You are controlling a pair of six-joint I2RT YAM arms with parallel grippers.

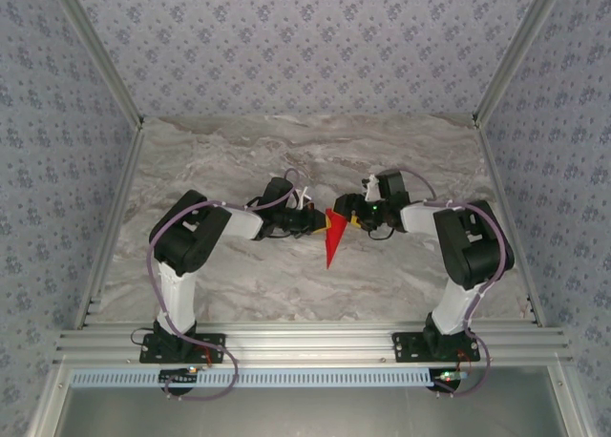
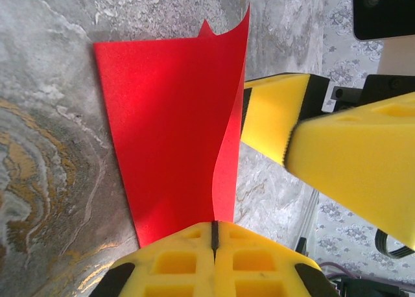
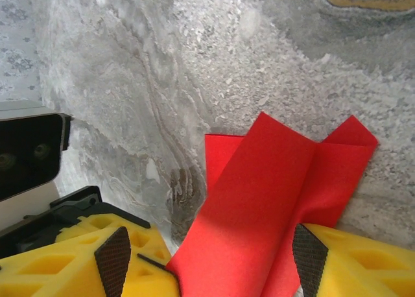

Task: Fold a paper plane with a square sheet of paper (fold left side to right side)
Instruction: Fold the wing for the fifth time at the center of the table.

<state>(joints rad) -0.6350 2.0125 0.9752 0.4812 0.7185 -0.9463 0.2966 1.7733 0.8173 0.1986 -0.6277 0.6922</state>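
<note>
Paper plane [image 1: 333, 235]: lying mid-desk between both arms, sharp point facing the bases, one flap standing upright.
Left pincer [image 2: 214, 235]: clenching on the upright flap's edge, apparently steadying the plane for the fold.
Right pincer [image 3: 207, 264]: standing released, fingers straddling the raised flap without pinching.
Desk [image 1: 239, 160]: supporting the lower layer, which is lying flat.

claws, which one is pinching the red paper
The left claw, jaws shut on the paper; the right claw stands open around it.
</note>
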